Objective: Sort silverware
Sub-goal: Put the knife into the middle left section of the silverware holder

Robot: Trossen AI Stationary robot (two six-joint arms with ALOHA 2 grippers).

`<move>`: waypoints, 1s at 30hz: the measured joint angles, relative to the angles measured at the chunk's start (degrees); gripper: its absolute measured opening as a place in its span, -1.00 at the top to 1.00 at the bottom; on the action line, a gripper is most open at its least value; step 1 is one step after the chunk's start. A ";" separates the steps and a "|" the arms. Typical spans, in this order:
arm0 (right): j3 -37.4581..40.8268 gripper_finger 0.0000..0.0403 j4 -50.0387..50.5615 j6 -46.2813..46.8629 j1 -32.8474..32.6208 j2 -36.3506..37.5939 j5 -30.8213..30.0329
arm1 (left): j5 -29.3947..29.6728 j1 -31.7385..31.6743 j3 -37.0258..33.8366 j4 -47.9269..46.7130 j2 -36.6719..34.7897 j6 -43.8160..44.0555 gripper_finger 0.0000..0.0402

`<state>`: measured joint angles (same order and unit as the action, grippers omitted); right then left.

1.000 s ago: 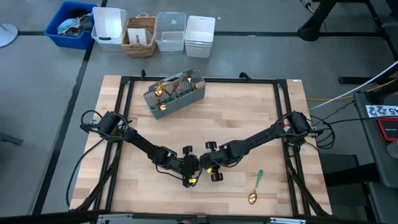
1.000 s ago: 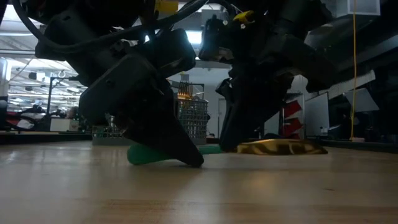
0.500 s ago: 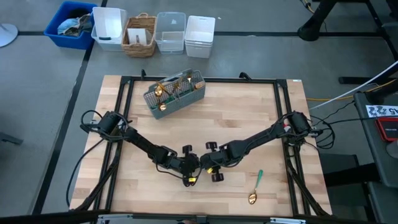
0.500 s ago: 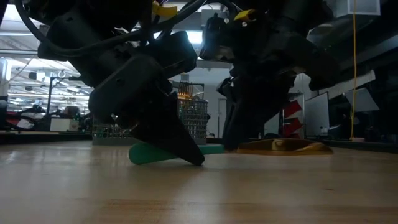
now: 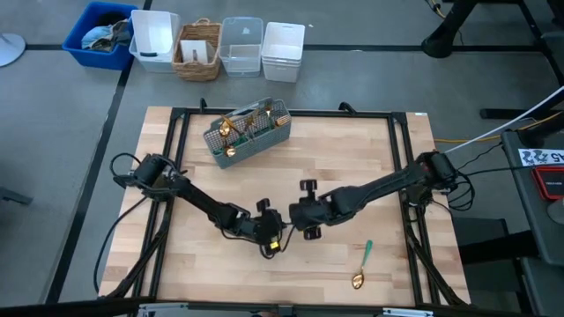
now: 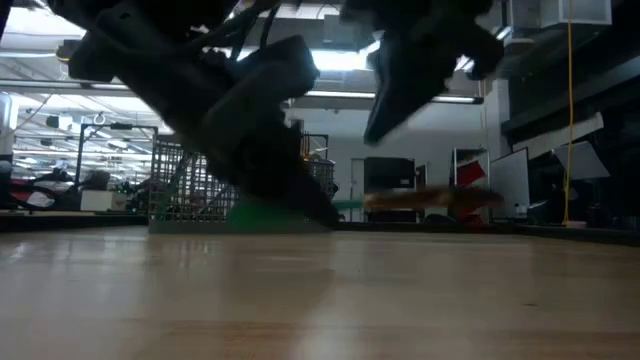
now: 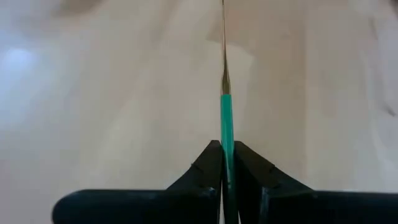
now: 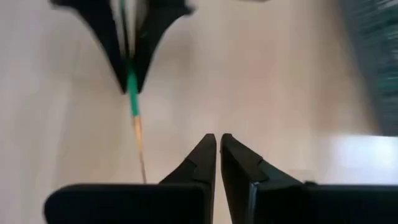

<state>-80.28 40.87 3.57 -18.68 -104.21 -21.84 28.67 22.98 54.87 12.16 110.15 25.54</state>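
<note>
left end effector (image 7: 227, 163) clamped on utensil (image 7: 226, 118); right end effector (image 8: 218, 155) together; spoon (image 5: 361, 267), caddy (image 5: 249, 132) apart.

left end effector (image 7: 227, 163) clamped; right end effector (image 8: 218, 149) closed (empty)

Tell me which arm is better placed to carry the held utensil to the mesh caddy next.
Left. The left gripper is shut on the teal-handled utensil, lifted off the table. The right gripper is shut and empty, just beside it. The caddy stands on the left arm's side.
</note>
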 joint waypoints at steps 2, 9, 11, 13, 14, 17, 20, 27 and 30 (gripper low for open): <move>-0.03 0.89 1.02 -0.82 0.00 2.65 -3.29 | 2.05 -0.65 0.00 -0.73 -1.31 0.17 0.94; -0.03 0.89 6.21 -0.67 -0.02 11.55 -13.34 | 11.65 -4.34 0.07 -12.74 -10.08 0.05 0.94; 0.03 0.89 8.80 -0.09 -0.02 13.72 -16.00 | 14.08 -5.27 0.04 -16.83 -13.53 -0.41 0.94; 0.04 0.89 11.80 1.14 -0.02 15.78 -18.84 | 15.49 -6.18 0.05 -20.71 -17.16 -1.13 0.94; 0.09 0.89 13.77 2.12 -0.02 16.84 -20.33 | 16.01 -6.72 0.05 -22.54 -18.97 -1.81 0.94; 0.38 0.89 19.23 6.70 -0.02 19.90 -25.62 | 17.58 -7.99 -0.36 -27.93 -24.73 -2.43 0.94; 3.03 0.89 22.64 12.14 -0.02 23.54 -31.46 | 19.90 -8.46 -2.37 -29.99 -30.72 -2.02 0.94; 16.77 0.89 20.40 23.28 0.02 33.97 -36.65 | 22.16 -8.07 -15.00 -22.28 -43.13 2.30 0.94; 23.40 0.89 13.35 22.86 0.07 37.29 -36.99 | 22.02 -7.78 -21.28 -9.00 -45.18 -0.60 0.94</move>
<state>-56.88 54.23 26.42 -18.61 -66.92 -58.83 50.69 15.20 33.59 3.16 64.97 24.94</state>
